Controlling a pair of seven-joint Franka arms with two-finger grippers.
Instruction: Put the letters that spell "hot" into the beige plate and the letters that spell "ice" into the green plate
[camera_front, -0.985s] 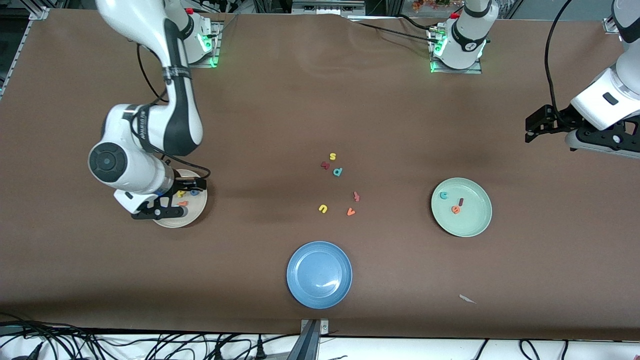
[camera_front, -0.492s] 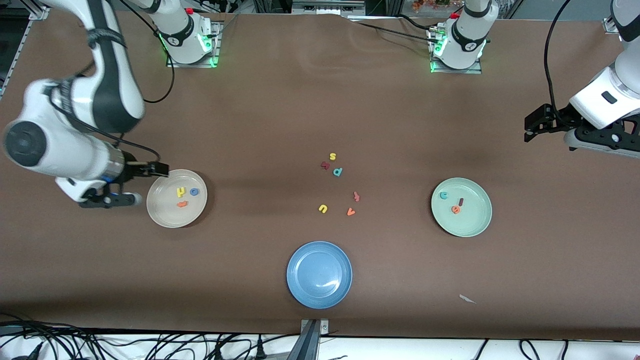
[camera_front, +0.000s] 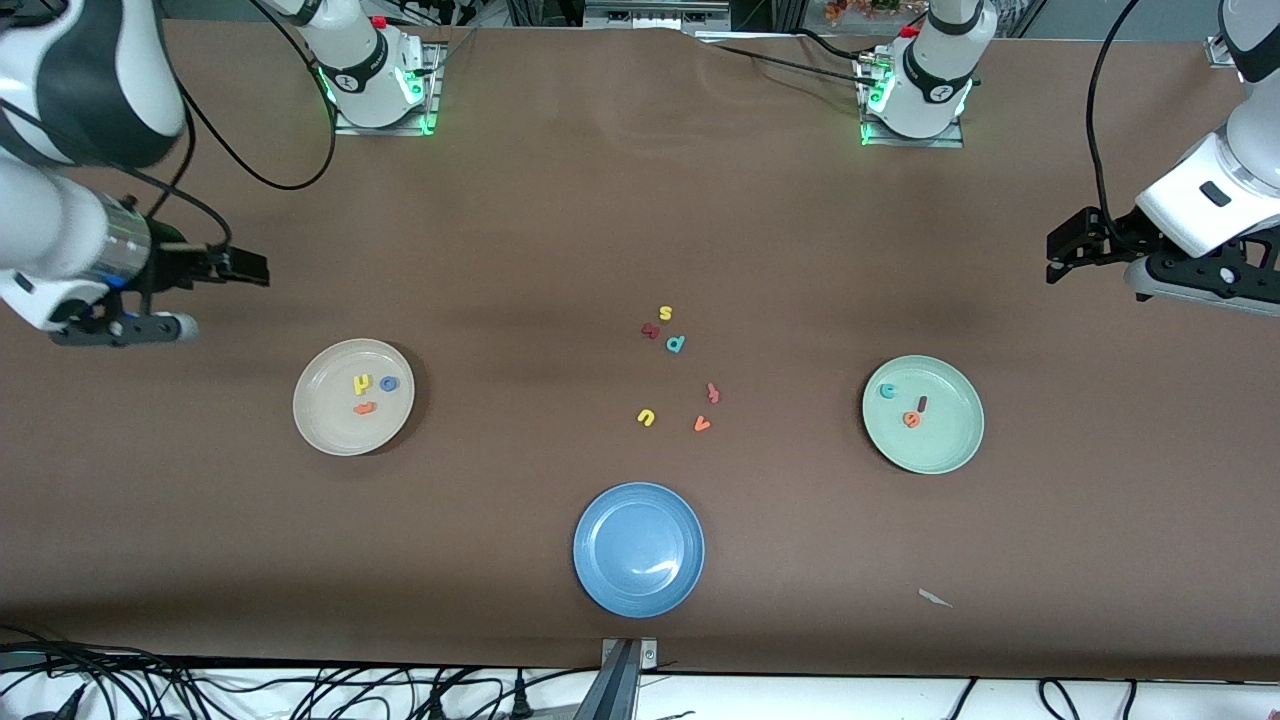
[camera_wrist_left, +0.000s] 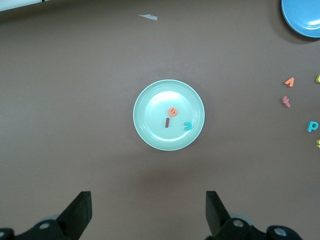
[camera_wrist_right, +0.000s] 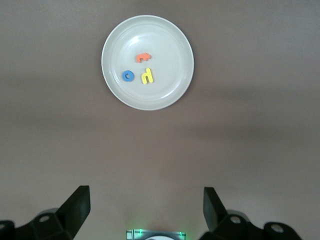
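Yellow "h" (camera_front: 361, 383), blue "o" (camera_front: 389, 383) and orange "t" (camera_front: 364, 407) are lying in the beige plate (camera_front: 325, 430); teal "c" (camera_front: 887, 391), dark red "i" (camera_front: 922, 404) and orange "e" (camera_front: 911, 419) are sitting in the green plate (camera_front: 940, 455). Right gripper (camera_front: 215, 290) is hanging spread wide over bare table at its arm's end, left gripper (camera_front: 1075, 262) likewise, both holding nothing.

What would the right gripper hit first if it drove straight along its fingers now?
Probably bare table. The open right gripper points down at brown surface short of the beige plate, which sits ahead of its line, though depth is hard to judge.
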